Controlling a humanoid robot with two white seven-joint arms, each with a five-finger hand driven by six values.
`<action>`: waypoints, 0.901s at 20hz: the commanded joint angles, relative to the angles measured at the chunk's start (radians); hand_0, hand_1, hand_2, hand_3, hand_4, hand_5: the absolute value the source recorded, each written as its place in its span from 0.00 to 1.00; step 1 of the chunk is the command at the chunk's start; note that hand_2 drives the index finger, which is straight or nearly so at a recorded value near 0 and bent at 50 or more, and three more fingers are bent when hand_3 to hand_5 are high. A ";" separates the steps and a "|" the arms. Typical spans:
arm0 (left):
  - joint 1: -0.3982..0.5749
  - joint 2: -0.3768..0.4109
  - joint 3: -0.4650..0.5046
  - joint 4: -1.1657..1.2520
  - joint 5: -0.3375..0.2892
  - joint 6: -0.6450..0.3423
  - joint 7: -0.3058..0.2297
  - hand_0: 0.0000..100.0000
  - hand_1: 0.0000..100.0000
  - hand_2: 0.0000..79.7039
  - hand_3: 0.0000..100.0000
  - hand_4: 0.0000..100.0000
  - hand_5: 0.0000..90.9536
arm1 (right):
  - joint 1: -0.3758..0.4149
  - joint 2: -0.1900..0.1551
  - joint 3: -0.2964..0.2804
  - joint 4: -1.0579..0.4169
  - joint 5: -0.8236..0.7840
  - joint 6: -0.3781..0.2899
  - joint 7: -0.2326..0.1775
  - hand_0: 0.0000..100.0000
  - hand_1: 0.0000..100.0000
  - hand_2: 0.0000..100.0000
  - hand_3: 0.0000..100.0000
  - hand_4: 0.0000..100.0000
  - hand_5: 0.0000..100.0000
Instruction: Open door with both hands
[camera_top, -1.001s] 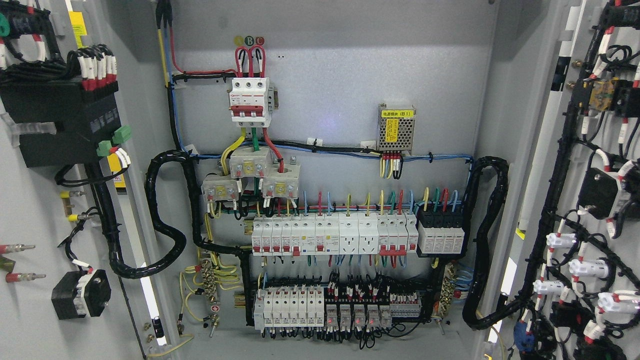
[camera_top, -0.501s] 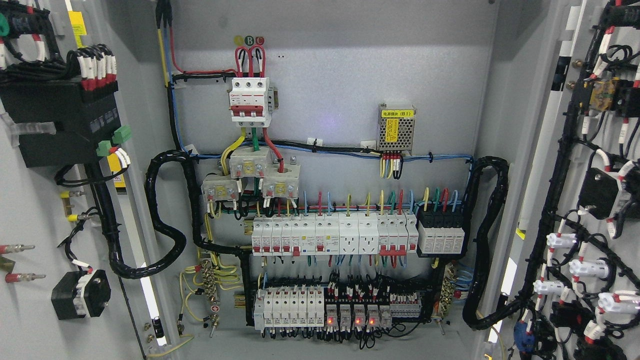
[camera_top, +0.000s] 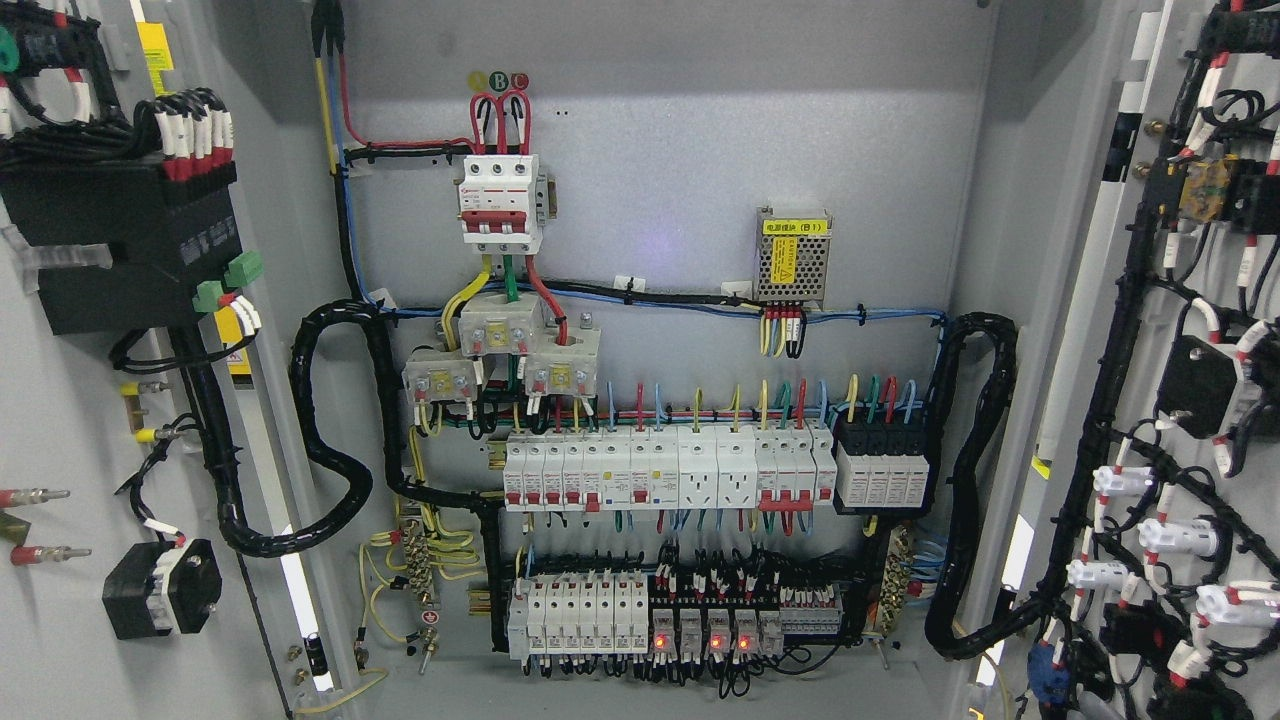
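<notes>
While both doors (camera_top: 60, 400) hang open, relay lamps (camera_top: 700, 641) stay lit, cabinet unchanged.

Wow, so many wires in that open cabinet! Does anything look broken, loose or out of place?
Nothing stands out. Both doors stand open, the breaker rows sit straight, and the black cable bundles loop tidily. No robot hand is in view.

Both doors stand open: left door (camera_top: 70, 400) at the left edge, right door (camera_top: 1180, 400) at the right, cabinet (camera_top: 660, 140) between; on its back panel a breaker (camera_top: 500, 205) sits upper left, power supply (camera_top: 793, 255) right of it, breaker rows (camera_top: 660, 470) below
</notes>
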 joint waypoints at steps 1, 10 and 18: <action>-0.003 -0.005 0.211 -0.010 0.031 0.004 -0.008 0.12 0.56 0.00 0.00 0.00 0.00 | -0.001 -0.003 -0.052 0.001 -0.031 0.011 0.002 0.00 0.50 0.04 0.00 0.00 0.00; -0.015 -0.004 0.295 0.016 0.115 0.125 -0.141 0.12 0.56 0.00 0.00 0.00 0.00 | 0.006 0.000 -0.110 0.001 -0.116 0.032 0.007 0.00 0.50 0.04 0.00 0.00 0.00; -0.066 0.063 0.406 0.092 0.167 0.239 -0.196 0.12 0.56 0.00 0.00 0.00 0.00 | 0.024 0.003 -0.148 0.003 -0.157 0.028 0.007 0.00 0.50 0.04 0.00 0.00 0.00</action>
